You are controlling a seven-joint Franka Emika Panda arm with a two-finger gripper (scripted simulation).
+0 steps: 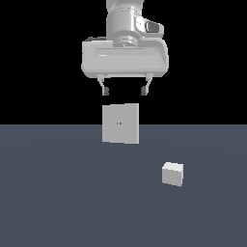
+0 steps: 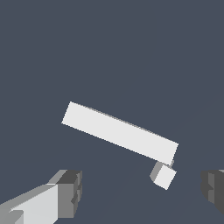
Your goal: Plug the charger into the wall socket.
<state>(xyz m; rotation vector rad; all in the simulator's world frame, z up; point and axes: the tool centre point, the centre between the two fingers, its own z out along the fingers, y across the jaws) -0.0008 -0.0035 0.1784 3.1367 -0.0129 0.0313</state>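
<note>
Task barely begun. Gripper (image 1: 124, 90) hangs high above wall socket (image 1: 120, 124), jaws spread wide, empty. Charger (image 1: 172, 173) sits untouched on grey counter (image 1: 58, 193), toward exterior view's right of upright socket and apart from it. Left: descend, grasp charger, carry to socket holes, push in.

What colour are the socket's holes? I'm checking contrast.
Yellowish, on the light-grey wall socket; exterior view.

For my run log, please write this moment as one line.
end effector: open, raised, empty | charger: on floor, unplugged | wall socket: upright, apart from charger | stage: not yet grasped
</note>
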